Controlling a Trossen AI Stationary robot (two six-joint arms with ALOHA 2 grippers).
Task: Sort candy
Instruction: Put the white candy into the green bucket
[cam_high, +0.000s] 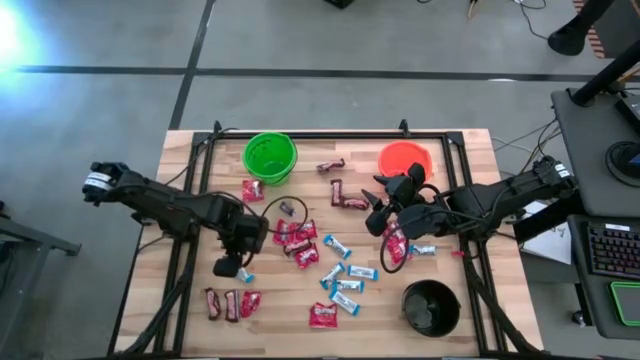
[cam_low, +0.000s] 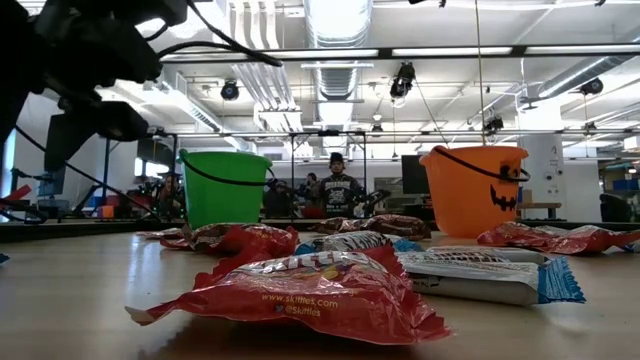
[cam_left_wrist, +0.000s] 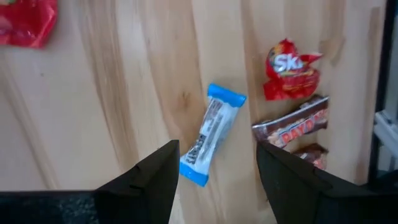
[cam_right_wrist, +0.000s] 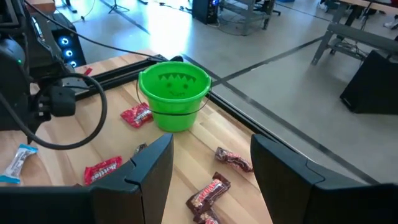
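Many small wrapped candies lie scattered over the middle of the wooden desk (cam_high: 190, 150), between three buckets: a green bucket (cam_high: 269, 157) and an orange bucket (cam_high: 405, 160) at the far side, and a black bucket (cam_high: 431, 307) at the near right corner.

The left end effector (cam_high: 229, 266) hangs over the left part of the desk with its fingers apart and nothing between them. Directly under it lies one light-blue-and-white bar (cam_left_wrist: 211, 134). In the left wrist view its long axis runs slightly tilted, one end between the two fingers and the other end pointing away from the end effector. Just beside this bar are a red packet (cam_left_wrist: 291, 70) and a dark brown bar (cam_left_wrist: 290, 127), which lies crosswise to the blue bar.

The right end effector (cam_high: 375, 222) is over the right middle of the desk, close to the orange bucket, and its fingers are also apart and empty. Below it, in the right wrist view, three dark brown bars (cam_right_wrist: 210, 193) lie on the desk, their long axes in different directions.

More light-blue-and-white bars (cam_high: 345, 285) lie in a loose group in the near middle, each turned its own way, and flat red packets (cam_high: 298, 240) are grouped in the centre. One more red packet (cam_high: 253, 190) lies just beside the green bucket.
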